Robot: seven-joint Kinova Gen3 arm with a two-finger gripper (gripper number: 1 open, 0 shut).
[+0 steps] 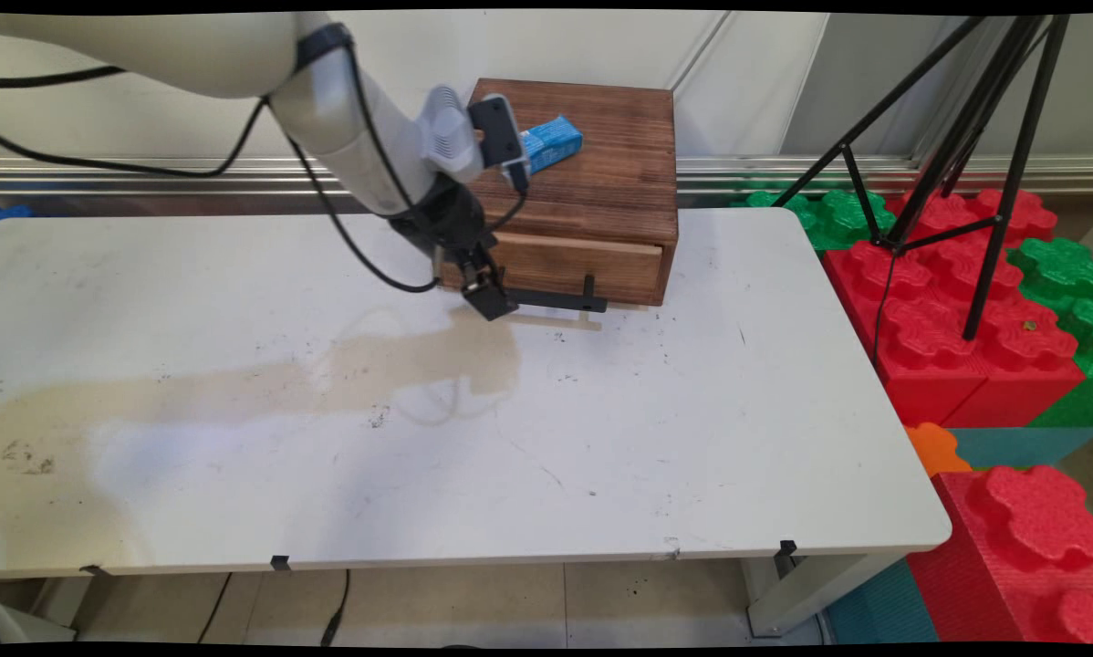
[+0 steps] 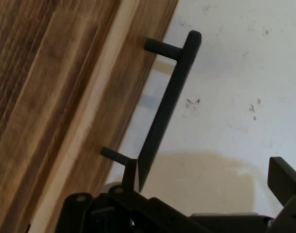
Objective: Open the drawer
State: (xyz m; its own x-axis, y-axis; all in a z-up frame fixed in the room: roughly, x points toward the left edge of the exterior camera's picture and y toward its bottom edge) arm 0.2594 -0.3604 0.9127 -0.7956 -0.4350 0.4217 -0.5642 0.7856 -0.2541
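Table, near: I see the bare white table (image 1: 601, 456) filling the lower half of the main frame, with the arm's tan shadow running from the left edge toward centre, ending just below the gripper.

Gripper: The gripper (image 1: 490, 297) sits low, just above the tabletop at centre frame, at the left end of the drawer's handle. In the hand view one finger (image 2: 131, 175) lies against the near end of the bar and the other finger (image 2: 284, 180) stands far off at the right edge, so I read the claw as wide, holding nothing. The bar sits beside the left finger, not centred in the gap.

Handle: The black bar handle (image 1: 556, 297) stands off the drawer front on two posts, leaving room behind it for a finger; I judge that is why the hand comes in from above.

Drawer: The drawer front (image 1: 583, 265) looks nearly flush with the wooden box (image 1: 592, 173), centre to upper centre; whether it is fully closed I cannot tell.

Box top: A blue carton (image 1: 551, 144) lies flat on the lid, upper centre, partly hidden by the wrist.

Far right: Red and green foam blocks (image 1: 948, 310) and a black tripod (image 1: 966, 164) stand off the table.
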